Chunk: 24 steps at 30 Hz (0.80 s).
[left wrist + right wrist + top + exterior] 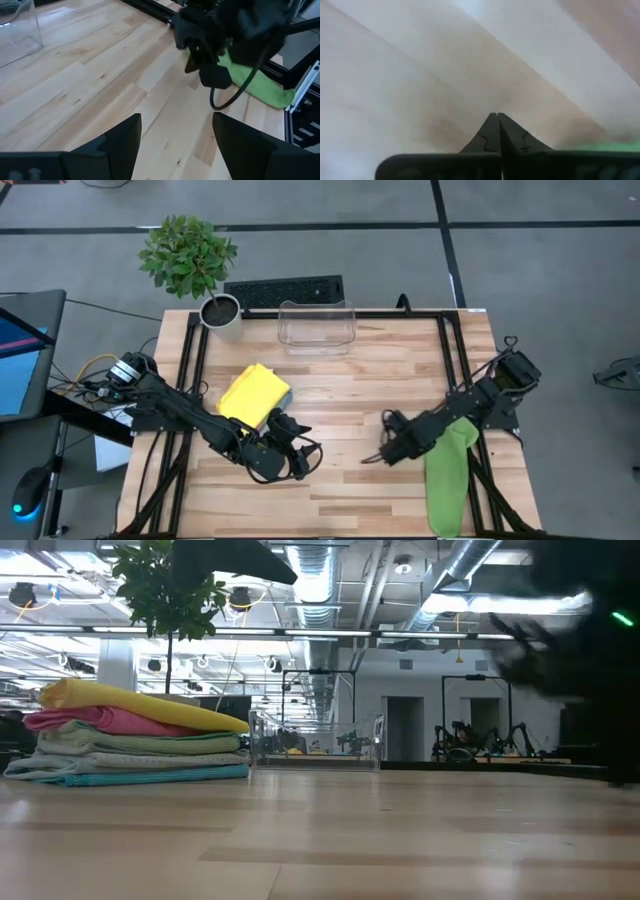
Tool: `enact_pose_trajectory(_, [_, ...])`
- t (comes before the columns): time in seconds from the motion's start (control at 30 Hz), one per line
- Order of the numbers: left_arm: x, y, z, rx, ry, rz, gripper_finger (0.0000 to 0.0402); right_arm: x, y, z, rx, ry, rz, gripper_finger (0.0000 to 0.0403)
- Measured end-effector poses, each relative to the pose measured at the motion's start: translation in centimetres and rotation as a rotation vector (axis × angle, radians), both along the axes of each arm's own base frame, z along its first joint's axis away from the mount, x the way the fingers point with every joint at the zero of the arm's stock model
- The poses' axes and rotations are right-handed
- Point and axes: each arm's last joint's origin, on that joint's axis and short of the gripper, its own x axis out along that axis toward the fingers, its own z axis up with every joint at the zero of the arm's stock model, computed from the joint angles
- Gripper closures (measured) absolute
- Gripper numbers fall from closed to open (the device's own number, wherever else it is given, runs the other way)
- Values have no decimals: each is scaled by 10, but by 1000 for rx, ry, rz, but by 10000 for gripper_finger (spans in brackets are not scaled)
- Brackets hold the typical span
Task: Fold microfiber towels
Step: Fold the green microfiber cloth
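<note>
A lime green towel lay unfolded at the worktop's right edge, awaiting folding, under the right arm. The right hand, clenched on nothing, hung left of it. Finished towels sat stacked left, beside the released left hand.

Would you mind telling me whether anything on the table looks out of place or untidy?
One lime green towel lies unfolded along the table's right edge, partly under the right arm, its end hanging over; the folded stack looks neat.
</note>
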Motion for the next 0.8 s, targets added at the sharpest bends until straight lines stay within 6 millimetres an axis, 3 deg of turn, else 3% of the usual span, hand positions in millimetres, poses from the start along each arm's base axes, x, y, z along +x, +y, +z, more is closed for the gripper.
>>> enact_pose_trajectory(0.1, [-2,-2,0,3,1,-6,164,5,-4,10,-44,3,4,378])
enact_pose_trajectory(0.2, [-3,-6,0,4,-1,-14,164,-1,-9,12,-66,76,3,331])
enact_pose_trajectory(0.5, [-6,-9,0,19,8,-27,164,-20,-21,-4,28,267,20,184])
enact_pose_trajectory(0.67, [-6,-9,0,21,7,-25,164,-36,-12,-11,40,309,6,170])
enact_pose_trajectory(0.8, [-6,-8,0,35,-1,-4,164,-38,-6,-13,44,290,9,197])
